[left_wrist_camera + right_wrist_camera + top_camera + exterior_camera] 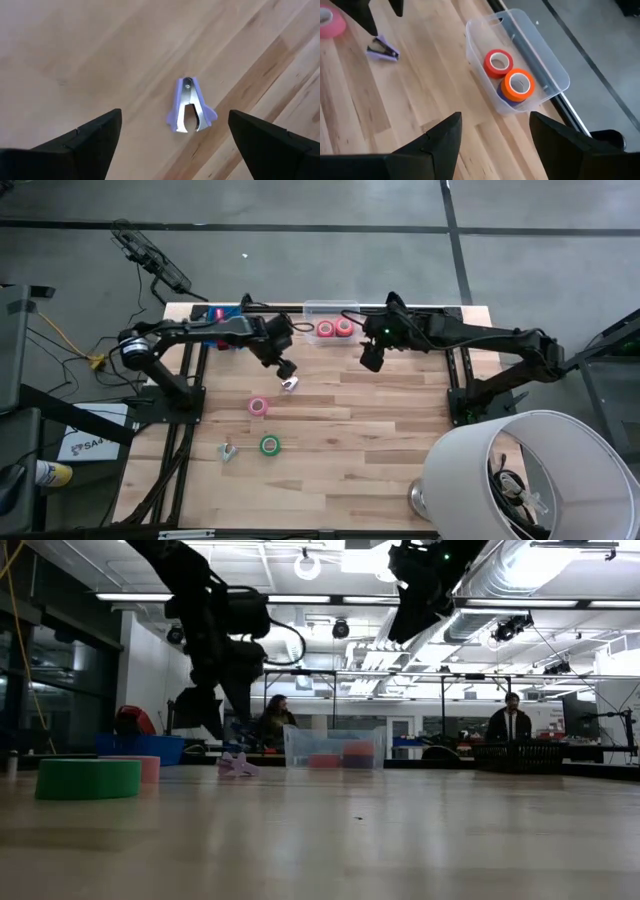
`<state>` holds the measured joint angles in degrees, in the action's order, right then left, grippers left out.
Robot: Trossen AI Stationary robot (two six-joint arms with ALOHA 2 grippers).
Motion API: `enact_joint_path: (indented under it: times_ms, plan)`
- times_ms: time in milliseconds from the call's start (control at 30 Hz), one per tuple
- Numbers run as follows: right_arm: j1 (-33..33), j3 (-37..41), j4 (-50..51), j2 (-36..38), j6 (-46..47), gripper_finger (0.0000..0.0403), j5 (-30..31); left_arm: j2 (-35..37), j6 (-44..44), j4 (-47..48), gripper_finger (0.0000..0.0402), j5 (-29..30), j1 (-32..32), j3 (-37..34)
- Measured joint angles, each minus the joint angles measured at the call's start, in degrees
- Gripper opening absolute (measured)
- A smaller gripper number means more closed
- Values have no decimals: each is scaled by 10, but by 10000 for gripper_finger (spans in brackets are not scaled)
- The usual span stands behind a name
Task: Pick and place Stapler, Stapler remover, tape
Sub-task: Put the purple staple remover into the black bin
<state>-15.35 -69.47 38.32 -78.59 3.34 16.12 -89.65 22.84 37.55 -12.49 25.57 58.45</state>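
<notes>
A purple staple remover [189, 107] with silvery claws lies flat on the wooden table [380, 440]. My left gripper [175, 150] hangs open just above it, one finger on either side and touching nothing; the high view shows the gripper [284, 368] right beside the remover [290, 384]. Near them lie a pink tape roll [258, 406], a green tape roll [269, 445] and a second remover [228, 450]. My right gripper [371, 362] hovers open and empty near the clear bin [540, 55], which holds a red roll [498, 62] and an orange roll [519, 84]. The stapler I cannot make out.
A blue tray [222, 314] with something red in it stands at the far left edge. A white lampshade [520, 475] covers the near right corner. Bare wood lies between the rolls and the lamp. People sit in the room beyond the table.
</notes>
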Motion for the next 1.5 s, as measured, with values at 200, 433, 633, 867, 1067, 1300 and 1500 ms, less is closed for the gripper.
enact_joint_path:
  times_ms: [200,433,633,867,1067,1300,1500]
  plan:
    - [0,0,11,0,-9,224,-13,-26,21,-11,362,1,-31,0]
    - [0,0,13,0,-22,224,-23,-26,30,-20,362,59,-63,0]
    - [0,0,13,0,-23,225,-29,-48,33,-37,362,59,-78,0]
    - [0,0,19,0,-23,225,-34,-80,48,-38,362,60,-80,0]
    - [0,0,17,0,-23,224,-37,-84,48,-44,362,54,-83,0]
    - [0,0,17,0,-23,224,-35,-96,46,-57,360,57,-99,1]
    - [0,0,15,0,-20,224,-30,-102,47,-54,327,59,-103,1]
